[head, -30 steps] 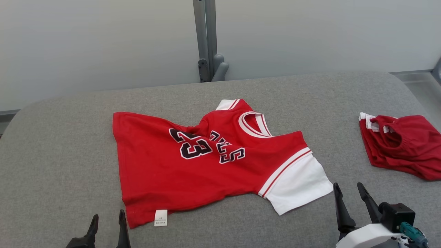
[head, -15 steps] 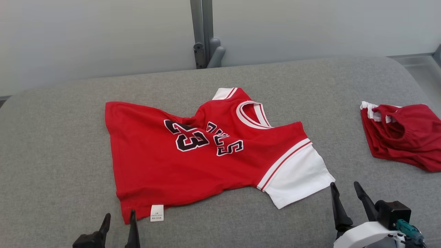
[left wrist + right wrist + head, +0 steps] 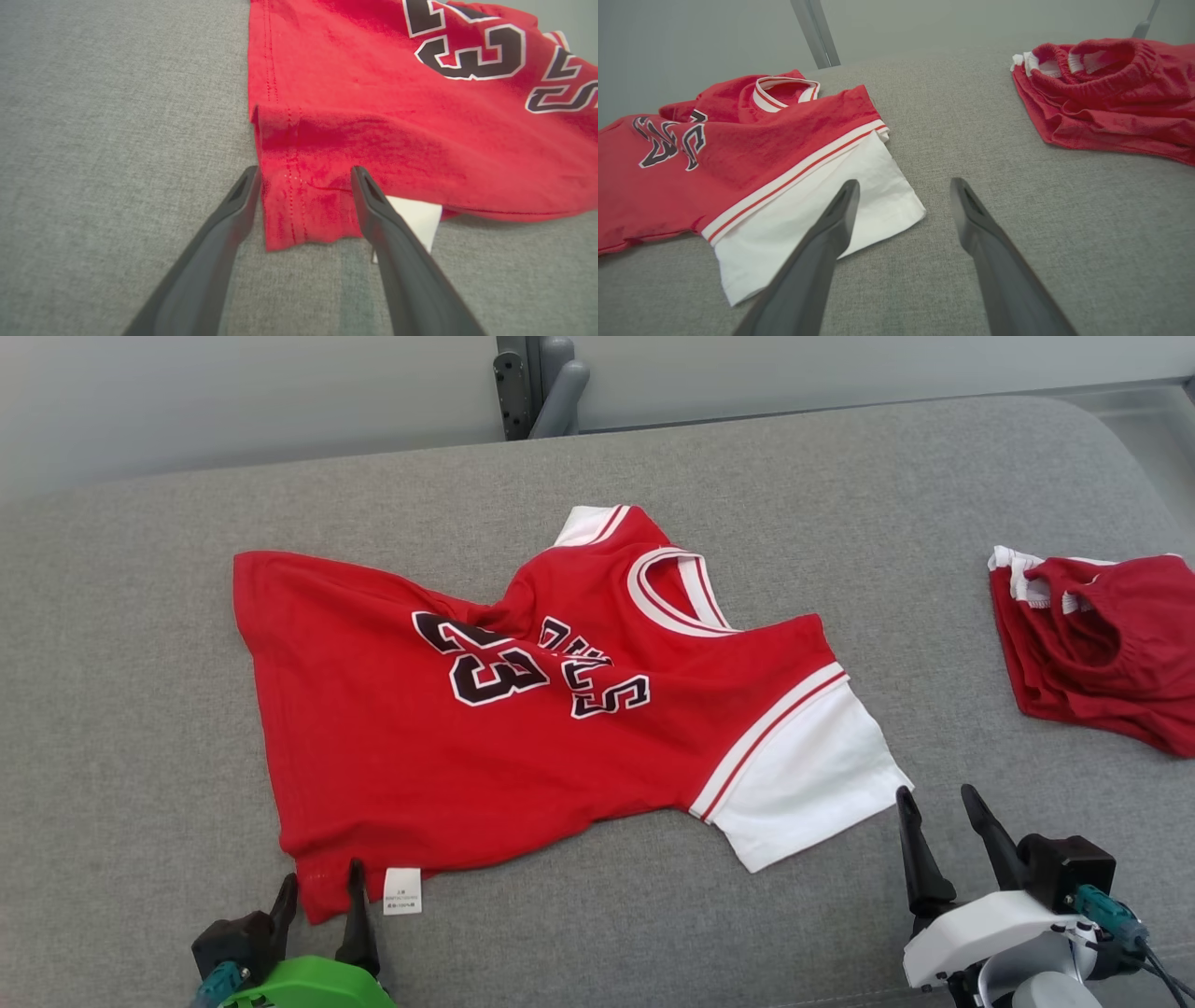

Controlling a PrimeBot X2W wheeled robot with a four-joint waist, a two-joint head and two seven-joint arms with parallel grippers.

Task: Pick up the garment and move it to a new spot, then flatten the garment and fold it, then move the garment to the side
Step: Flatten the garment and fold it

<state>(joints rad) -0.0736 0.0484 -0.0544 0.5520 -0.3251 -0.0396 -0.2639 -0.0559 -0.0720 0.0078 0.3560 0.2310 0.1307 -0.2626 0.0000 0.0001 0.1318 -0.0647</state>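
From where I stand, the grey padded tabletop (image 3: 140, 756) takes up most of the scene. The red basketball jersey (image 3: 392, 747) lies across its middle, front up and crumpled, with a ridge pushed up through the chest. A pair of red shorts (image 3: 1102, 644) sits well apart at the right edge. The left gripper (image 3: 321, 873) is down at the jersey's near hem corner (image 3: 299, 219) with its jaws spread wide and nothing held. In the left wrist view one finger lies just outside the hem and the other over the cloth. The right gripper (image 3: 935, 791) is likewise spread and empty, just beside the tip of the white sleeve (image 3: 803, 784). This looks to me like the reach before the first lift. To do it well, I would sink the left fingers until the lower one slides under the stitched hem, then pinch both layers there rather than the loose tag. The right gripper should move in over the sleeve, or better onto the striped shoulder band, before it closes. Both should then rise together, so the cloth hangs rather than drags and stays clear of the shorts. As for writing, a black, white-edged "23" (image 3: 481, 663) reads plainly on the chest. The lettering (image 3: 597, 683) beside it ends in an "S", and the crease swallows the rest. A white care label (image 3: 402, 890) pokes out by the hem corner, but its print is too small to read.
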